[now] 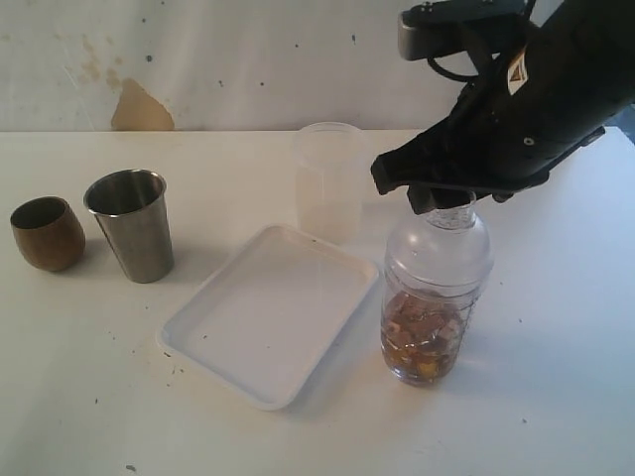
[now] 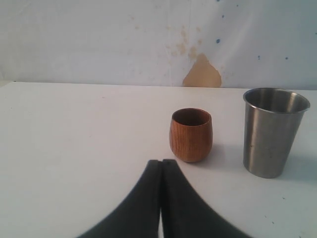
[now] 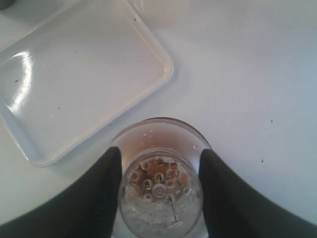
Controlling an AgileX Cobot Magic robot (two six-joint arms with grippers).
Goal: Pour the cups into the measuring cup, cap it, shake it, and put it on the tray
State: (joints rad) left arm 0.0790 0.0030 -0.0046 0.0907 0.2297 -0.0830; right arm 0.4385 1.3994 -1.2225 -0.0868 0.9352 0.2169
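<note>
The clear measuring cup [image 1: 427, 317] stands on the table just right of the white tray [image 1: 268, 312], with brown and pale pieces in its lower part. The clear dome cap [image 1: 439, 243] sits on its rim. My right gripper [image 1: 451, 203] comes down from above, and its two black fingers press on either side of the cap's narrow neck [image 3: 159, 193]. At the far left stand the wooden cup [image 1: 47, 233] and the steel tumbler [image 1: 131, 224]. My left gripper [image 2: 161, 161] is shut and holds nothing, a short way from the wooden cup [image 2: 191, 134]; the steel tumbler [image 2: 271, 132] stands beside that cup.
A frosted translucent container [image 1: 328, 178] stands behind the tray's far corner, close to the capped cup. The tray [image 3: 84, 74] holds nothing. A stained wall runs along the table's far edge.
</note>
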